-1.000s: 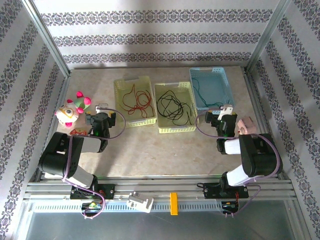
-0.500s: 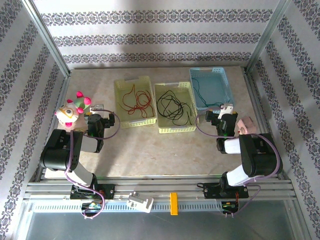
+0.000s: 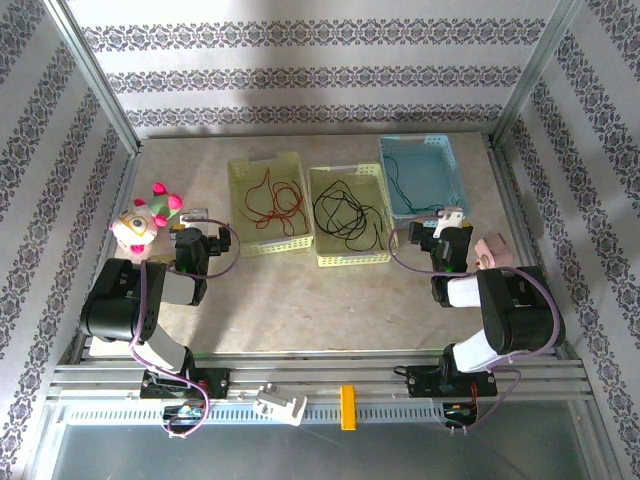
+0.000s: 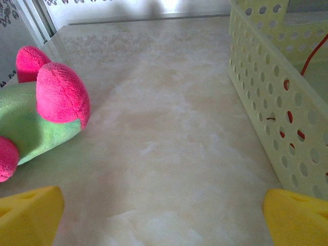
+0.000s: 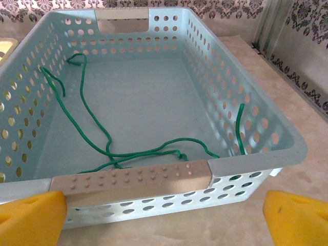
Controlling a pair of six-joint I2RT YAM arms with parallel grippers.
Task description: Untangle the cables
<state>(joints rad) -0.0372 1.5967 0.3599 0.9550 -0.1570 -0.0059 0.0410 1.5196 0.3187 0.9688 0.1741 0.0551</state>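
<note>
Within the middle pale-yellow perforated plastic basket (image 3: 355,260) lies the thin black cable (image 3: 345,215), a loose sprawling loop with no clear long axis. In the matching basket (image 3: 280,246) just left of it, the thin red cable (image 3: 268,195) runs mostly far-to-near, along that basket's length. In the pale-blue perforated basket (image 5: 130,177) just right of it, the thin green cable (image 5: 148,150) trails down the left wall, then curls across the near end, one tip climbing the right wall. Each colour sits alone, so the untangling looks essentially done. Both claws are spread wide and empty: the left gripper (image 4: 164,215) well left of the middle basket, beside a pink-and-green plush toy (image 4: 41,113); the right gripper (image 5: 164,218) to its right, facing the blue rim.
</note>
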